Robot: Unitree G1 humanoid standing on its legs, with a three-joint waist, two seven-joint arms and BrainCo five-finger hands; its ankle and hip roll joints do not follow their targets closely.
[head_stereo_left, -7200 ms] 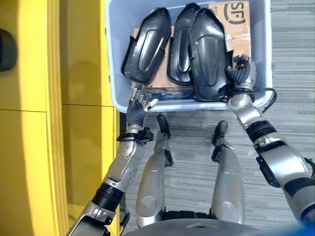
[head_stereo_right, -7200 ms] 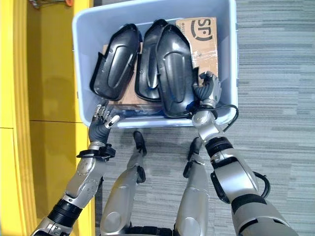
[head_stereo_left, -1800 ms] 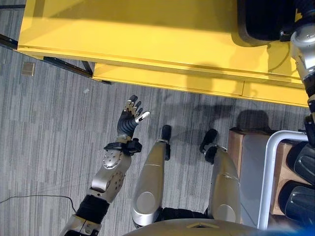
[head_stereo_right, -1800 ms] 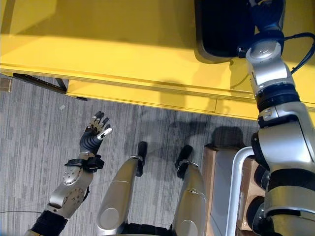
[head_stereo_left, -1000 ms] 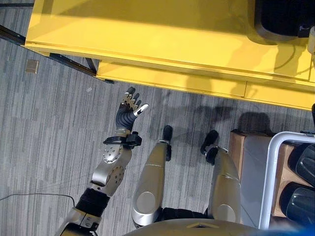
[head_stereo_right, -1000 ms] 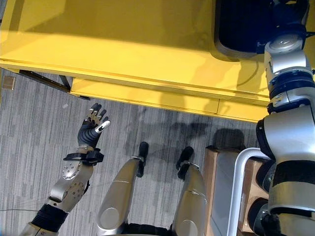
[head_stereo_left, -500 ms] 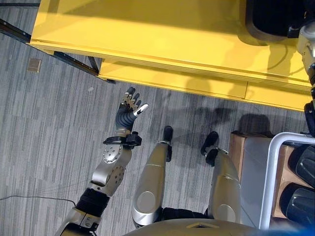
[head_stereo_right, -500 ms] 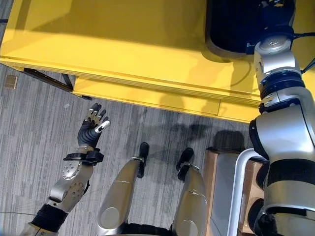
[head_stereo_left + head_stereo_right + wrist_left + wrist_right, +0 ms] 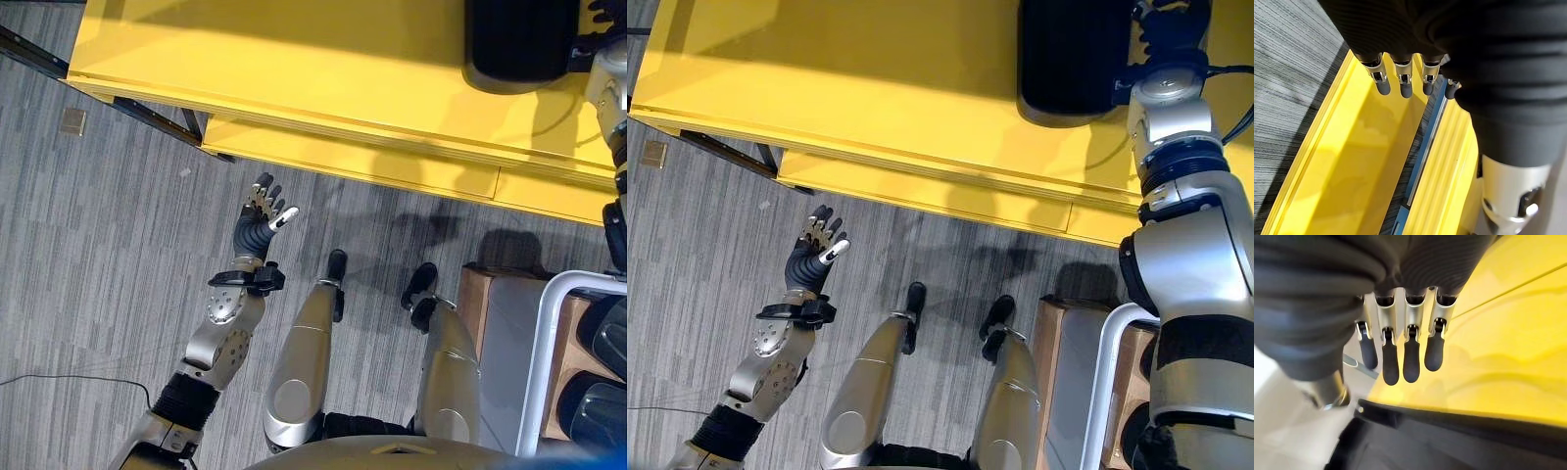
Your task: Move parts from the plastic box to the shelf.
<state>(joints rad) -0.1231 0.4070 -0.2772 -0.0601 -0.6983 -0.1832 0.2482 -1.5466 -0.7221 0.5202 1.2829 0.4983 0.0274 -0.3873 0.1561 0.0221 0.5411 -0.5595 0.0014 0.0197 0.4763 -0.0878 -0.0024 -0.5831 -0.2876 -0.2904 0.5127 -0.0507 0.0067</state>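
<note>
Released black part (image 9: 1073, 59) now lies farther left on yellow shelf (image 9: 872, 88) (plastic box (image 9: 1107, 392) nearby).

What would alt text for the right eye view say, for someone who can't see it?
Seen from above, a black plastic part lies on a yellow shelf, with the robot's right hand at the part's edge. The left hand hangs open over grey carpet, holding nothing. A plastic box shows at the lower right.

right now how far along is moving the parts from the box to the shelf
One black part lies on the yellow shelf. The right hand is beside it with fingers partly bent, holding nothing. The left hand hangs open over the floor. More dark parts wait in the plastic box.
</note>
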